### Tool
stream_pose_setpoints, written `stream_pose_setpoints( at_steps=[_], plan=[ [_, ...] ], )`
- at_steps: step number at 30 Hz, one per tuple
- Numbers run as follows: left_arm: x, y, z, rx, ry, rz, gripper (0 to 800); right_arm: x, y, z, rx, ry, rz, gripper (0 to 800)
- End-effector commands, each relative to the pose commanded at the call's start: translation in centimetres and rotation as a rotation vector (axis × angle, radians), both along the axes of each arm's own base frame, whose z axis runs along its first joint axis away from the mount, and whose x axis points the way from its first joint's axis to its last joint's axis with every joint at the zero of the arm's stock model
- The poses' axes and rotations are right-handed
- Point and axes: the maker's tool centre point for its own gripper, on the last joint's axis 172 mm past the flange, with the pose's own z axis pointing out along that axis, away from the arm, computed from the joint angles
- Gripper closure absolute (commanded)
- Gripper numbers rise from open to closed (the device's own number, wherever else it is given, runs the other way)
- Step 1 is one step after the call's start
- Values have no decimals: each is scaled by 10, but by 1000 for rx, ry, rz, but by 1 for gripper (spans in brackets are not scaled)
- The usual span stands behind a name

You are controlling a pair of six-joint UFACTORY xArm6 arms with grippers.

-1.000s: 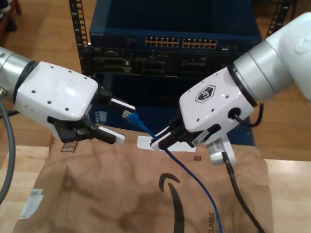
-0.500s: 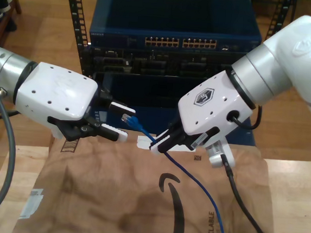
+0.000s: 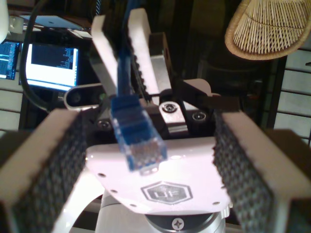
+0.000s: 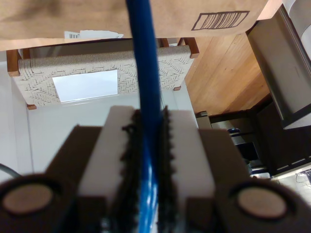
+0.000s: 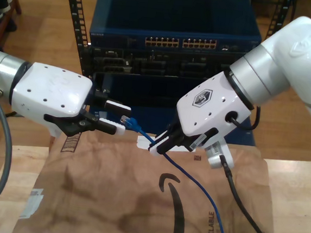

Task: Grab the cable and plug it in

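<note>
Handoff in progress, mid-air, over the brown paper sheet (image 5: 137, 202) w/ black printed marks.

My second gripper (image 5: 161, 145), at exterior view's right, is clamped tight on the thin bright-blue Ethernet cable (image 5: 193, 180). Second wrist view confirms: the toothed pads (image 4: 125, 160) are closed against the cable (image 4: 146, 97), no gap. It grips a short way back from the end, so the small translucent blue plug (image 5: 129, 122) sticks out free toward the other arm. Rest of the cable trails down across the paper.

My first gripper (image 5: 113, 116), at exterior view's left, is half open and closing, one finger either side of the plug, not touching. First wrist view: plug (image 3: 137, 141) sits between the ribbed dark pads (image 3: 48, 174), nearer one pad than the other, contacts facing the cam.

Why so, my guess: second holds the cable steady so first can take the plug itself, better control for insertion.

Dark-blue rack-mounted network switch (image 5: 177, 20) w/ rows of ports behind both arms, well apart from the plug. Plugging not yet begun.

Risk: plug off-centre, could twist on closing.
</note>
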Motion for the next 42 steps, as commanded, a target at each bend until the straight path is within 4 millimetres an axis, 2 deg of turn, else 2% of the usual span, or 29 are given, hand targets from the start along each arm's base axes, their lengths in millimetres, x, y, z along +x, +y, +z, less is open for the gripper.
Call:
stream_pose_setpoints(
  at_steps=[5, 13, 19, 29, 33, 34, 35, 36, 39, 40, 41, 42],
  plan=[
    [0, 0, 0, -1, 19, 3, 461, -1, 1, -1, 0, 1, 3, 782],
    [0, 0, 0, 2, 40, 9, 555, -1, 2, -2, -1, 5, 6, 781],
    [-1, -1, -1, 1, 43, 9, 557, -1, 2, -3, 0, 7, 5, 781],
    [-2, -1, -2, 0, 46, 9, 614, -1, 2, -3, -1, 5, 4, 780],
    [-5, -2, -7, -5, 61, 8, 692, -1, 2, -3, -1, 5, 4, 769],
    [-5, -2, -8, -5, 62, 9, 717, -1, 2, -3, 0, 3, 5, 748],
    [-5, -2, -8, -6, 64, 11, 724, -1, 2, -3, 0, 2, 6, 689],
    [-5, -2, -8, -6, 64, 11, 762, 0, 2, -2, 4, -5, 12, 593],
    [-5, -2, -9, -5, 65, 11, 775, 0, 2, -2, 13, -32, 33, 334],
    [-5, -2, -11, -8, 71, 9, 776, 0, 2, -2, 13, -35, 35, 214],
    [-5, -2, -12, -12, 78, 6, 779, 0, 2, -2, 14, -37, 36, 148],
    [-5, -2, -13, -16, 85, 3, 784, 0, 2, -2, 15, -42, 37, 123]
  ],
)
